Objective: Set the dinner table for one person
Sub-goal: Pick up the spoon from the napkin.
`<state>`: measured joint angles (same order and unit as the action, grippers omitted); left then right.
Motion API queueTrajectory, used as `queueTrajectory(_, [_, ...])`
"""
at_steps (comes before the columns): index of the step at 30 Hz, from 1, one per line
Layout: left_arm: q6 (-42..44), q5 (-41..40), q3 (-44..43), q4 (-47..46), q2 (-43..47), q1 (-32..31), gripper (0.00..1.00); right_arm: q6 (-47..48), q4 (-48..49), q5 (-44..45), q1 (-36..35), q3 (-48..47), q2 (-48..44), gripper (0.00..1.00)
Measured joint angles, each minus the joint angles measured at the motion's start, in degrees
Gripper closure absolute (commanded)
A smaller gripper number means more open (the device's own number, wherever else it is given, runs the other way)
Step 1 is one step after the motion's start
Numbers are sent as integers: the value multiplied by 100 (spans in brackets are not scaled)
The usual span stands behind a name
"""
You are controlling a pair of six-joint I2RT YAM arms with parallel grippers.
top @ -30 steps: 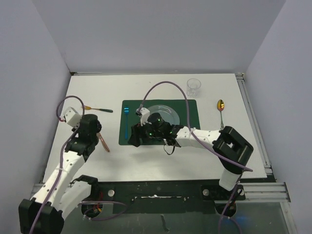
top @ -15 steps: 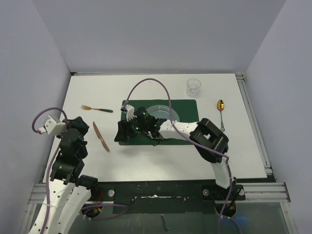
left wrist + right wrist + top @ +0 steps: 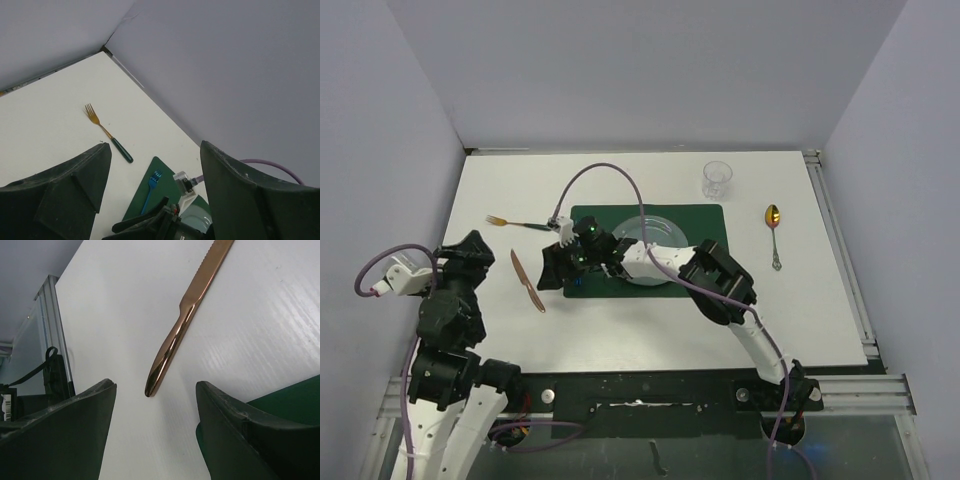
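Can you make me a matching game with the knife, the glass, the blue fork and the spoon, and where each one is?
Things:
1. copper knife
2. clear glass
3. blue fork
4. gold spoon

Places:
A. on the green placemat
B. on the dinner table, right of the placemat
C. on the dinner table, left of the placemat
D. on the dinner table, past the placemat's far edge

Pairs: 1-C, 2-D, 3-A, 4-B
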<state>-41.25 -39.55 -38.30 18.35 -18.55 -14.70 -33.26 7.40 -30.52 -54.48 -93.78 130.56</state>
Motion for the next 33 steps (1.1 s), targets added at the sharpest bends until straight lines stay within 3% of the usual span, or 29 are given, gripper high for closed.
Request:
queueTrajectory(7, [155, 223, -122, 35, 59, 0, 31, 313, -479, 433, -190, -160, 120, 35])
queueTrajectory(13, [299, 358, -302, 74, -372, 0, 31, 1056, -1814, 2367, -232, -378, -249, 35])
queueTrajectory(19, [337, 564, -334, 267, -1384, 0, 32, 1377, -2723, 4409, 13, -479, -1250, 35])
queueTrajectory(28, [-11, 498, -601, 966, -2715, 0, 33, 1025, -3322, 6620, 376, 55, -2555, 35])
queueTrajectory(33, [-72, 577, -601, 1003, -3032, 0, 33, 455, -3838, 7141, 643, 796, -2627, 36])
